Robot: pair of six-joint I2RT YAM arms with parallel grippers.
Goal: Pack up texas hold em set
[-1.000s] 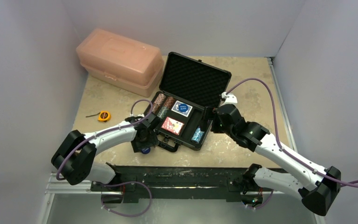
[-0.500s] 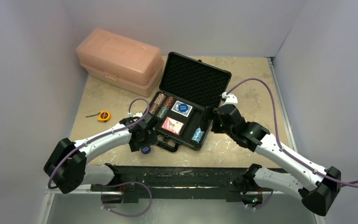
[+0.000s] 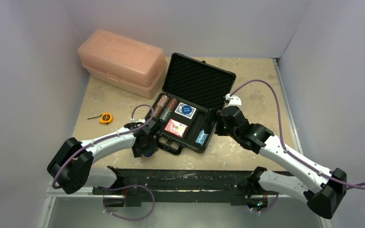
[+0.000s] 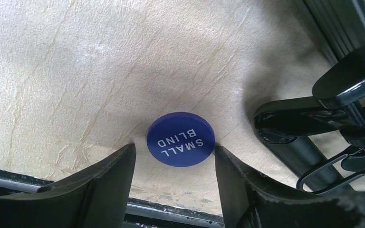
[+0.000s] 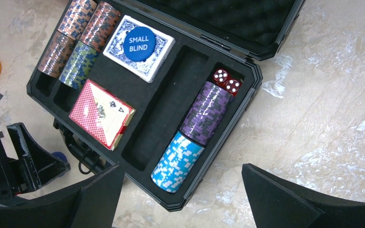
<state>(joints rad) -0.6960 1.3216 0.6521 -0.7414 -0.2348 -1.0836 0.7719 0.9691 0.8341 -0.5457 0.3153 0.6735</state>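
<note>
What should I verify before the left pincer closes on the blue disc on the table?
1. Disc between the fingers: ok. The SMALL BLIND disc lies flat on the table, with a finger on each side.
2. Left pincer open: ok, not yet clamping.
3. Case handle clear: ok, it lies off to the side, apart from the fingers.
4. Briefcase open: ok, lid up.
5. Place for the disc: cannot tell. The blue deck already carries a second disc; the red deck is bare.
6. Right pincer out of the way: ok, open above the briefcase.
</note>
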